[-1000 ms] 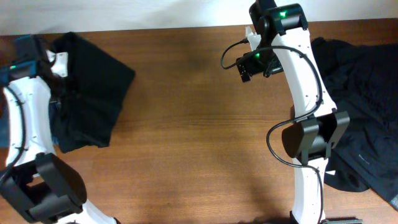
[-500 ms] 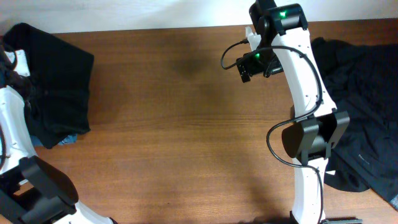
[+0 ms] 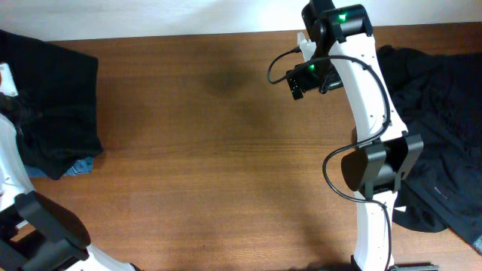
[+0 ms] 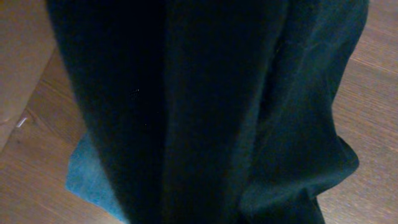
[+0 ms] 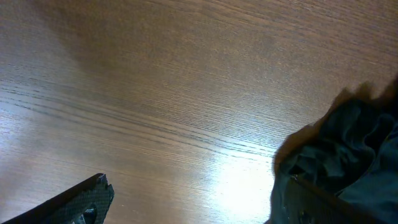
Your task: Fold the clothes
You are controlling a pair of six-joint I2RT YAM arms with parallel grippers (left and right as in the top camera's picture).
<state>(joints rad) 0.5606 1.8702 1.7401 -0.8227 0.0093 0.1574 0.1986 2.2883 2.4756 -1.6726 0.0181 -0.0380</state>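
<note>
Left arm (image 3: 10, 154) bent at far left, right arm (image 3: 367, 90) stretched forward, its fingers (image 5: 87, 198) spread wide apart

The left arm (image 3: 10, 154) has dragged the black garment (image 3: 56, 98) leftward, uncovering some blue jeans (image 3: 80, 166).

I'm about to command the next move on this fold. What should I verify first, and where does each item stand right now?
1. Left gripper's hold on the black garment: cannot tell. Fabric fills the left wrist view and hides the jaws.
2. Garment fully on the table: cannot tell. It runs past the overhead view's left edge.
3. Jeans separated: not ok. They lie under the black garment, with only a corner showing.
4. Right gripper free: ok. The jaws are open with nothing between them.
5. Folding space mid-table: ok. Bare wood shows there.
</note>
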